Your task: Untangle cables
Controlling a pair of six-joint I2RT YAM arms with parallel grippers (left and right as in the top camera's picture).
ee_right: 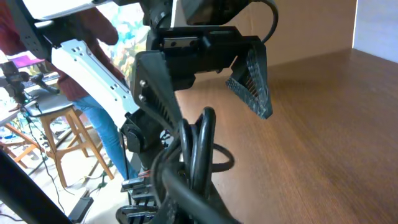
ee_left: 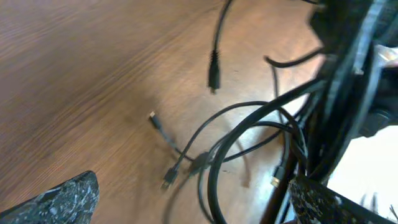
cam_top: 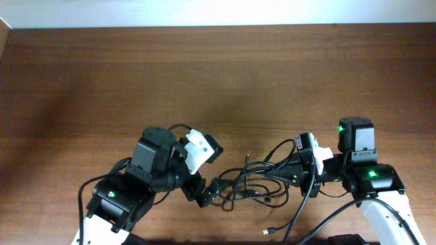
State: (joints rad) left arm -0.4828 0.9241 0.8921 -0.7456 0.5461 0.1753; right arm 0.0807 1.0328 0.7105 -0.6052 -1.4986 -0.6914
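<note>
A tangle of thin black cables (cam_top: 251,182) hangs above the wooden table between my two grippers. My left gripper (cam_top: 204,191) is open at the tangle's left end. In the left wrist view its fingers (ee_left: 193,202) stand wide apart, with cable loops (ee_left: 245,127) and small plugs (ee_left: 168,179) hanging above the table between and beyond them. My right gripper (cam_top: 291,173) is shut on a bunch of the cables (ee_right: 194,155), held raised at the tangle's right end. In the right wrist view the bunch hides its fingers. A loose metal-tipped plug (cam_top: 270,231) hangs near the front edge.
The wooden table (cam_top: 204,75) reaches back to a pale wall. In the right wrist view the left arm's open gripper (ee_right: 249,71) is close ahead. Thicker arm wires (cam_top: 320,218) run along the front right.
</note>
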